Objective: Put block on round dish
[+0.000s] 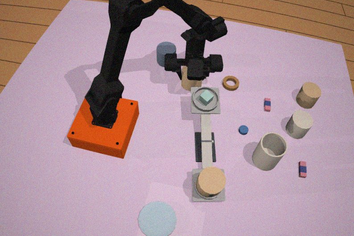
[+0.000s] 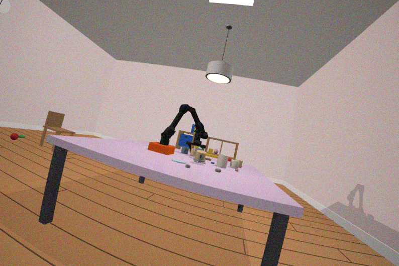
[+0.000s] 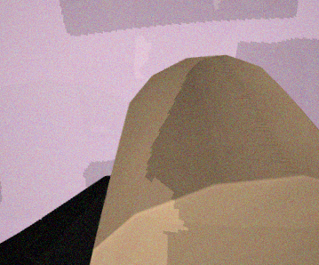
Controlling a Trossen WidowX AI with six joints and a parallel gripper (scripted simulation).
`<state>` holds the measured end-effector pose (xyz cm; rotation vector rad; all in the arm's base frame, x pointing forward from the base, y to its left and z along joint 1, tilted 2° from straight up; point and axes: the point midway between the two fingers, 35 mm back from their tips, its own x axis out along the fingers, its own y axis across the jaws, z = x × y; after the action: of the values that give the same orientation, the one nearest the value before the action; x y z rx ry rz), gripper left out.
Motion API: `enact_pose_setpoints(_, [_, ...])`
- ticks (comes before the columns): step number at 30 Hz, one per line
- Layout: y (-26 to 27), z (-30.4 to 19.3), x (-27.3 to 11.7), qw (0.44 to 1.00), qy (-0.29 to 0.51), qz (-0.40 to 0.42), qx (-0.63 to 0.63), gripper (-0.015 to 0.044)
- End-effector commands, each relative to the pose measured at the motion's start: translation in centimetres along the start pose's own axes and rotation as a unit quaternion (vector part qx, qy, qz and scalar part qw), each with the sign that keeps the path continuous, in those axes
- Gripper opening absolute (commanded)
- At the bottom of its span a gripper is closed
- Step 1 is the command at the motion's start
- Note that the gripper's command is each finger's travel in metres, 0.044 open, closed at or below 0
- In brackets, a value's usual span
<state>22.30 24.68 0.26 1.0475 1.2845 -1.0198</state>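
Note:
My gripper is shut on a tan cup, just behind the far end of the balance. The cup is low; whether it touches the table is unclear. A pale green block sits uncovered in the ringed pan on the far plate. The other tan cup, with a small dark mark low on its side, stands on the near plate. The round light-blue dish lies front left of the balance, with nothing on it.
A blue-grey cylinder stands left of the held cup, a wooden ring right. Further right are a blue disc, a hollow grey cup, white and tan cylinders, and two pink-blue pieces.

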Motion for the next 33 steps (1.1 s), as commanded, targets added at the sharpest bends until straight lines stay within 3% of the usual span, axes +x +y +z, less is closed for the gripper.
enact_pose_setpoints(1, [-0.1, 0.0, 0.9, 1.000, 0.000, -0.003, 0.003, 0.0000])
enact_pose_setpoints(18, [0.0, 0.0, -0.5, 1.000, 0.000, -0.001, 0.000, 0.0440])
enact_pose_setpoints(23, [0.0, 0.0, -4.9, 1.000, 0.000, -0.003, 0.003, 0.0440])
enact_pose_setpoints(28, [-0.1, 0.0, -5.1, 1.000, 0.000, -0.003, 0.003, 0.0440])
enact_pose_setpoints(33, [2.4, 1.7, -6.9, 0.999, 0.003, 0.040, 0.031, 0.0309])
